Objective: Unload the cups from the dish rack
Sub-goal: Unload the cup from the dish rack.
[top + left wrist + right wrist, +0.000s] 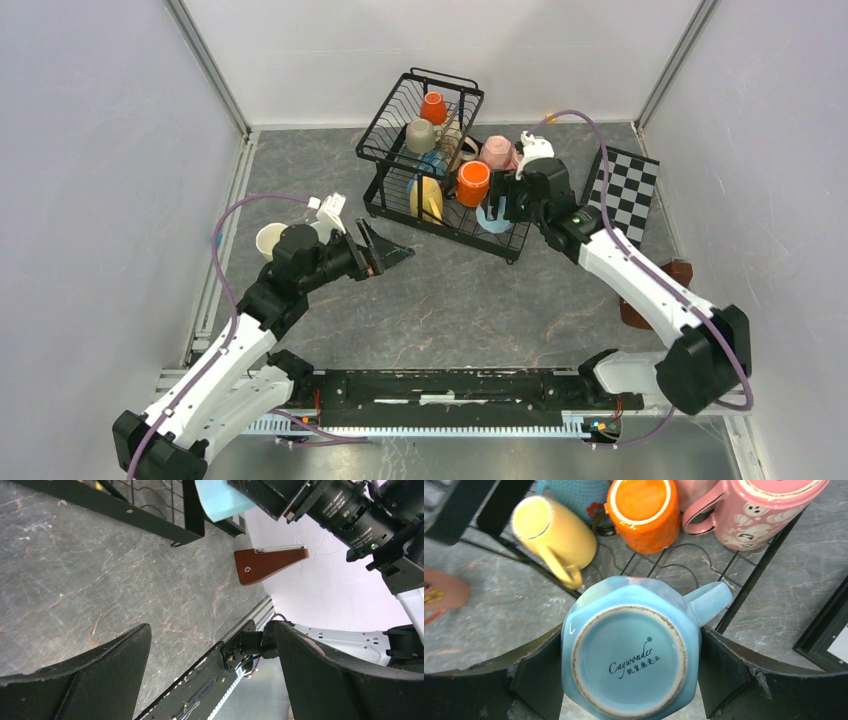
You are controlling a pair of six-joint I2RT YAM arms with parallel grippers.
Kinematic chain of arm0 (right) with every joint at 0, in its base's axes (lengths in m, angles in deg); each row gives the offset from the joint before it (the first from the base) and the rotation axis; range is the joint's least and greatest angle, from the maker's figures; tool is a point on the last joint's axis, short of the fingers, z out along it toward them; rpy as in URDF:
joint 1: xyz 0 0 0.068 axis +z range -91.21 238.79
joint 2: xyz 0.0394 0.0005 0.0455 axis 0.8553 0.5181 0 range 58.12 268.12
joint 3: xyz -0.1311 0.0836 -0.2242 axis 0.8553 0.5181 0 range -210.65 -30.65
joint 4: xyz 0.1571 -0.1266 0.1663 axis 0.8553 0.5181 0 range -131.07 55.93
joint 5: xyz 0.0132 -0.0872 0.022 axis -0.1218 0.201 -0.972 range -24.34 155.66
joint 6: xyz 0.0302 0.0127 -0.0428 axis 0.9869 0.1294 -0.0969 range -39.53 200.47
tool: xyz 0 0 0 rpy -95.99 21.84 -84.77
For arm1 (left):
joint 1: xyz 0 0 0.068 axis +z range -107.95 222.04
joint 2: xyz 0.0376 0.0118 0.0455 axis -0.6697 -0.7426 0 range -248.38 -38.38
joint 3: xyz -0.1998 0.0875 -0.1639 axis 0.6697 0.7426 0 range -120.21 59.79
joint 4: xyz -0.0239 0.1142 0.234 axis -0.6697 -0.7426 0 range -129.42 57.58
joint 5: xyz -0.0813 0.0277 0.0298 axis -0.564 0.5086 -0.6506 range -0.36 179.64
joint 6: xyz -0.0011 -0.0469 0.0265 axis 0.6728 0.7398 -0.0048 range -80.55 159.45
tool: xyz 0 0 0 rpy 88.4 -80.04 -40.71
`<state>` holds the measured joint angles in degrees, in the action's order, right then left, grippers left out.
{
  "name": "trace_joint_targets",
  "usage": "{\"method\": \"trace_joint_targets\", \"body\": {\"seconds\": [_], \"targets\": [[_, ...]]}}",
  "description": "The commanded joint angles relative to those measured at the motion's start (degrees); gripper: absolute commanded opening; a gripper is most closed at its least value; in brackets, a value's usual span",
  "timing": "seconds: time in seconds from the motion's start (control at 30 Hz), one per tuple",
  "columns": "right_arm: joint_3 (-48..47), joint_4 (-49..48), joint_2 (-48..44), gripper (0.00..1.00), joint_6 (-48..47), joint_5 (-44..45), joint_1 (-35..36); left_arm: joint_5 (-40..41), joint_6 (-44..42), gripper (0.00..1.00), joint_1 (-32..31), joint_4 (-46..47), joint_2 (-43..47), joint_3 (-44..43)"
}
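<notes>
Light-blue mug is upside down btw the pads of the right claw. Both pads press on its sides, so the claw is clamped on it, w/ the printed base facing the wrist cam and the handle sticking out to one side. The mug is at the near right corner of the black wire dish rack; can't tell if it's clear of the wires.

In the rack's lower tray are a yellow mug, an orange mug and a pink mug. The upper basket holds a small orange cup and a beige cup.

The left claw hangs over the grey counter nr the rack's front left, jaws wide apart, nothing in them. A cream mug stands on the counter beside the left arm. A checkered board lies right of the rack, and a red-brown wedge sits by the right wall.
</notes>
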<state>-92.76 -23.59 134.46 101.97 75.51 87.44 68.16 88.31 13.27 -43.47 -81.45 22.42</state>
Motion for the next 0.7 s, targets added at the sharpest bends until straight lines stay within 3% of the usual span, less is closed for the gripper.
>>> {"method": "trace_joint_targets", "body": {"seconds": [0.0, 0.33, 0.67], "targets": [[1.5, -4.2, -7.5, 0.20, 2.9, -7.5, 0.0, -0.7, 4.7, 1.00, -1.1, 10.7, -0.5, 1.7], [5.5, -13.9, -15.1, 0.18, 15.1, -25.7, 0.2, -0.1, 9.9, 1.00, -4.5, 26.5, -4.6, 3.8], [12.4, -31.5, -17.8, 0.18, 29.9, -32.3, 1.9, -0.5, 15.5, 1.00, -6.7, 32.8, -8.2, 1.9]]}}
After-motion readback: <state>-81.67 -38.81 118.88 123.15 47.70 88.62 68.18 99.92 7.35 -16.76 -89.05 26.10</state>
